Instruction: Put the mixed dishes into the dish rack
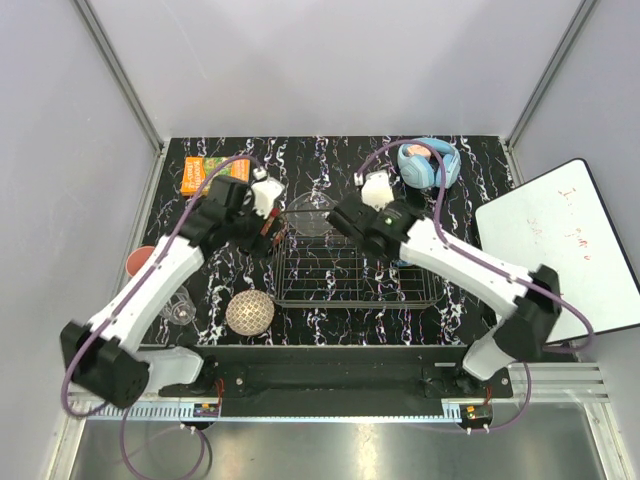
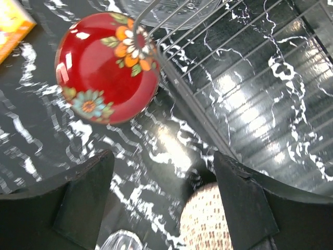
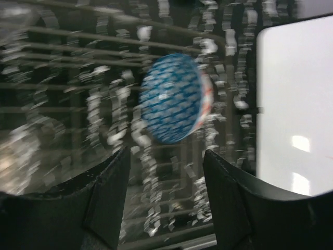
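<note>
The dark wire dish rack [image 1: 352, 282] sits mid-table, with the clear glass bowl [image 1: 308, 213] at its back left corner. My left gripper [image 2: 164, 198] is open and empty above the table. Ahead of it is the red flowered plate [image 2: 106, 67], right beside the rack's edge [image 2: 197, 99], with a rack wire crossing its rim. The beige patterned bowl [image 2: 205, 219] lies below the fingers. My right gripper [image 3: 166, 192] is open and empty over the rack; its view is blurred. The blue patterned bowl [image 3: 174, 99] shows tilted ahead of it.
The beige bowl [image 1: 249, 312], a stemmed glass [image 1: 180, 308] and a salmon-pink cup [image 1: 140, 260] stand left of the rack. An orange-green book [image 1: 205, 172] lies at the back left, light blue headphones [image 1: 430, 163] at the back right. A whiteboard [image 1: 560, 245] lies on the right.
</note>
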`<move>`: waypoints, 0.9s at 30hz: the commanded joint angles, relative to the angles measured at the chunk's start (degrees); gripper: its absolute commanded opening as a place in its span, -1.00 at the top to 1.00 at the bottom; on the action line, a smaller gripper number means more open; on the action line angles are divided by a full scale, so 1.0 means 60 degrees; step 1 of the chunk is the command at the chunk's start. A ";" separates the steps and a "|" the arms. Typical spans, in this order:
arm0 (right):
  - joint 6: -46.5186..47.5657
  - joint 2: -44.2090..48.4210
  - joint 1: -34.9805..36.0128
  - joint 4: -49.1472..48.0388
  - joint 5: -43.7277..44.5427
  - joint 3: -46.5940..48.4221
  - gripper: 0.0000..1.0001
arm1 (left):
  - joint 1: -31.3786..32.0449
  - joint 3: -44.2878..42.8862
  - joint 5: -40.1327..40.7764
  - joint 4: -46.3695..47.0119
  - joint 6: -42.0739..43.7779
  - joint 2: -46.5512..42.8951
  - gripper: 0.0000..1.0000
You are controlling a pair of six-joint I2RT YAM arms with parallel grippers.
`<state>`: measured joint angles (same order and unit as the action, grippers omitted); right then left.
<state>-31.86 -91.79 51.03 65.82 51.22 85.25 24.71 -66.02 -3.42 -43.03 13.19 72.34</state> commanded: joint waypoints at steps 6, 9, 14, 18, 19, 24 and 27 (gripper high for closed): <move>-0.1179 0.1163 0.2510 -0.2751 -0.5678 -0.0219 -0.17 | -0.2606 0.0850 -0.1362 -0.1909 0.1358 -0.2444 -0.65; -0.1355 0.1221 0.2994 -0.3703 -0.6091 -0.0833 -0.15 | -0.2566 0.1757 -0.1524 -0.2174 0.2017 -0.2986 -0.62; -0.1619 0.1893 0.3244 -0.4144 -0.5169 -0.1683 -0.15 | -0.2331 0.2815 -0.1290 -0.2306 0.2284 -0.2711 -0.59; -0.1619 0.2830 0.3258 -0.4276 -0.4248 -0.2079 -0.11 | -0.2142 0.2566 -0.1393 -0.2117 0.2357 -0.2068 -0.57; -0.1576 0.3238 0.3259 -0.4276 -0.4100 -0.2225 -0.10 | -0.2097 0.2537 -0.1291 -0.2044 0.2415 -0.1906 -0.56; -0.1488 0.4471 0.3259 -0.4305 -0.3163 -0.2738 -0.09 | -0.2038 0.2609 -0.1451 -0.1707 0.2810 -0.0852 -0.41; -0.1531 0.5087 0.3244 -0.4305 -0.2927 -0.3235 -0.09 | -0.1907 0.2683 -0.1351 -0.1560 0.2870 -0.0616 -0.37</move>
<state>-40.40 -64.58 70.24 41.50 27.90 68.79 12.40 -49.12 -10.46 -55.20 28.40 67.48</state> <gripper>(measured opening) 0.546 0.709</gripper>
